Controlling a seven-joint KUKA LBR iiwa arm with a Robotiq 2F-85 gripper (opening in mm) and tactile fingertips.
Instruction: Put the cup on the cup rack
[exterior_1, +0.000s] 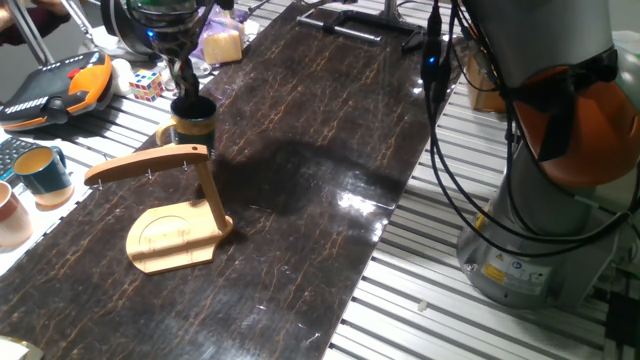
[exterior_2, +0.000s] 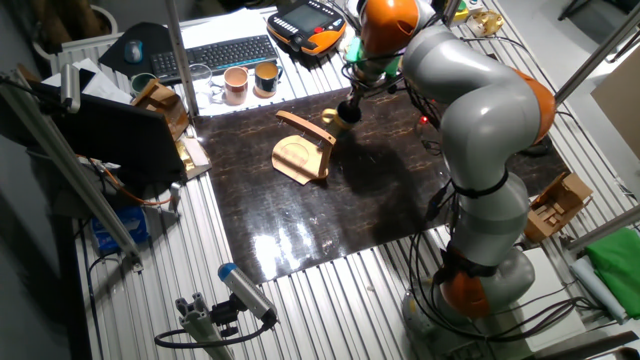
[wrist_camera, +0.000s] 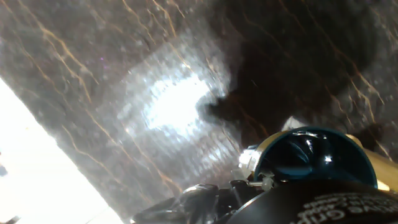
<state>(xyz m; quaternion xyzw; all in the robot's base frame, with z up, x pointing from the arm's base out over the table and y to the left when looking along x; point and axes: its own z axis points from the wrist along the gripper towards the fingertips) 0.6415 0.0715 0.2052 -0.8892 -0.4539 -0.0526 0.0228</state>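
1. Dark marbled matting (exterior_1: 330, 120) covers a slatted metal table.
2. On it stands the cup rack (exterior_1: 172, 215), a pale wooden stand with a rounded base, an upright post and a curved arm reaching left.
3. Just beyond the rack's arm is the cup (exterior_1: 191, 122), dark teal with a tan band; whether it rests on the mat is unclear.
4. Directly above, the gripper (exterior_1: 185, 88) reaches down into the cup's mouth; its fingers clasp the rim.
5. At the far left, two other cups (exterior_1: 44, 172) sit apart.
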